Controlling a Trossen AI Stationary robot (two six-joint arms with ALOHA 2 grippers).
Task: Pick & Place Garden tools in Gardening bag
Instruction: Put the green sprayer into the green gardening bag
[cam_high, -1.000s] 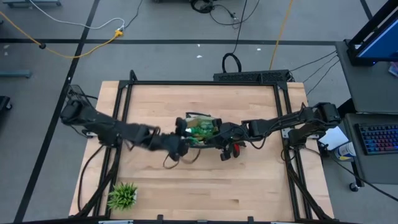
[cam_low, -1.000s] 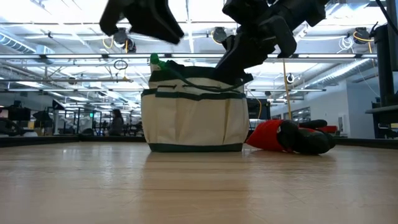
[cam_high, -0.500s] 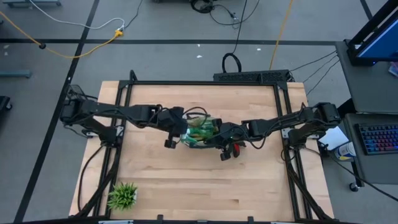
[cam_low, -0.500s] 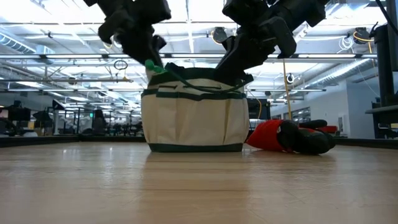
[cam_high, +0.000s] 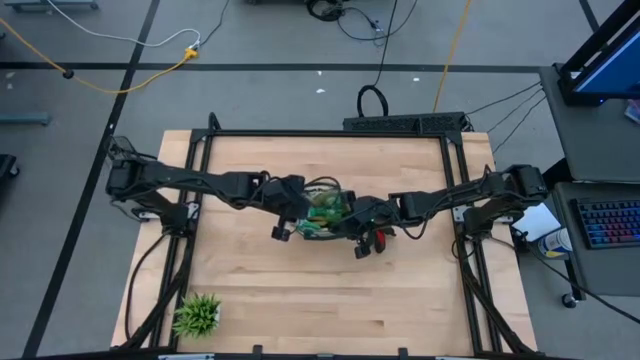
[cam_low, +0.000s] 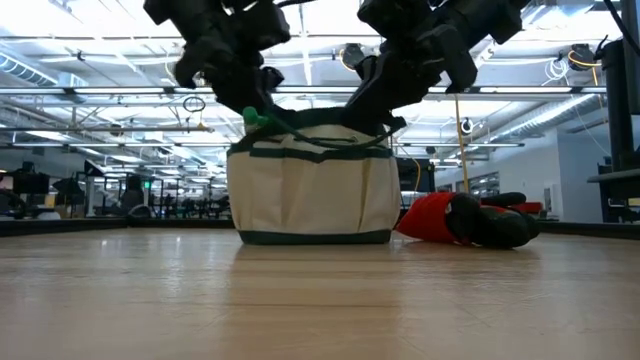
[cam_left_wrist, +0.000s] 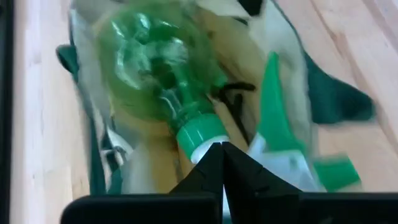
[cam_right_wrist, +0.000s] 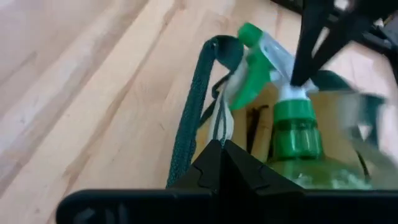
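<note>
Currently the gardening bag (cam_high: 322, 212) sits mid-table: cream canvas, dark green trim at rim and base, outer pockets visible in the low view (cam_low: 312, 178), a dark loop handle (cam_right_wrist: 194, 106) hanging off its edge. Green spray bottle (cam_left_wrist: 163, 62) lies tilted inside the bag mouth: translucent green body, solid green collar, white-and-green trigger head (cam_right_wrist: 256, 57) poking past the rim. Left gripper (cam_left_wrist: 221, 148) is right at the bottle's neck, fingers pressed together, tips meeting just under the green collar; can't tell if they actually pinch anything. In the high view it sits at the bag's left edge (cam_high: 290, 213). Right gripper (cam_right_wrist: 221, 147) is also closed, fingers together over the opposite side of the bag, by the rim next to the handle; it pinches the rim. Red-and-black gloves (cam_low: 465, 218) lie on the table just beside the bag, on its right-arm side. Small potted plant (cam_high: 196, 314) is well apart, at the near left corner.
</note>
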